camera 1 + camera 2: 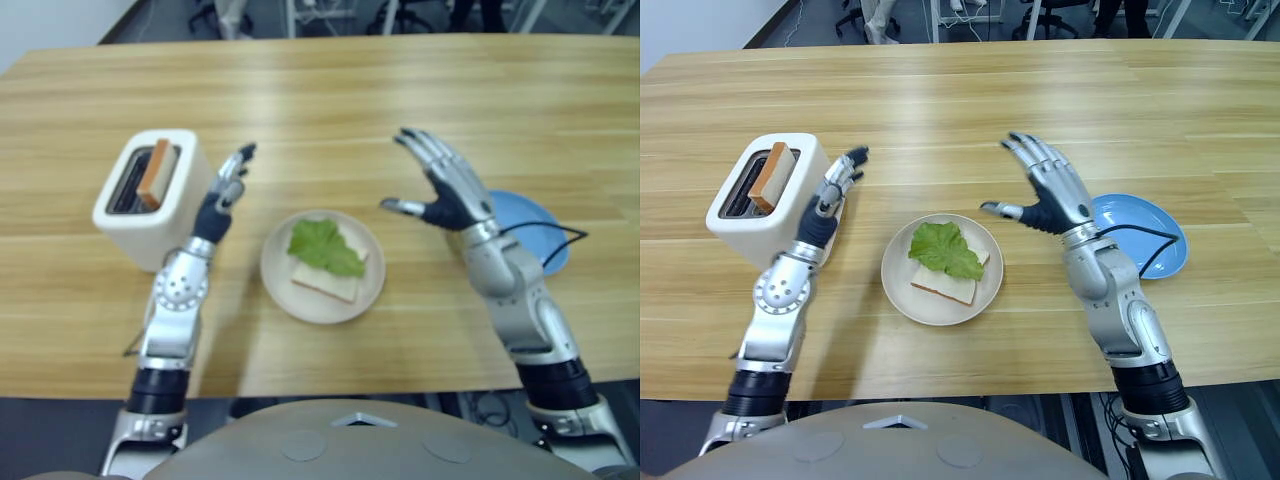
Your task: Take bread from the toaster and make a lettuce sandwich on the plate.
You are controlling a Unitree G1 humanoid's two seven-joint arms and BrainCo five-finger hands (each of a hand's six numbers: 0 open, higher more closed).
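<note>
A white toaster (760, 200) is standing on the wooden counter (960, 110) at the robot's left. One slice of bread (772, 176) is sticking up out of the slot nearer the plate, with its brown crust showing; the other slot is showing dark.

The left robot hand (835, 190) is hanging just beside the toaster's right wall. Its fingers are stretching out straight and pointing away from the robot, and they are holding nothing. It is not touching the toaster.

A round cream plate (902, 290) is sitting near the middle of the counter, between the two arms. A second slice (952, 289) is lying flat on the plate, and a green lettuce leaf (943, 248) is lying on top of it, covering its far part and leaving its near edge bare.

The right robot hand (1045, 185) is hovering to the right of the plate and beyond it. Its fingers are spreading wide with the thumb pointing toward the plate, and it is gripping nothing.

A blue dish (1140, 232) is resting just beside the right wrist, which is partly covering it. A black cable (1162, 245) is looping over the dish.
</note>
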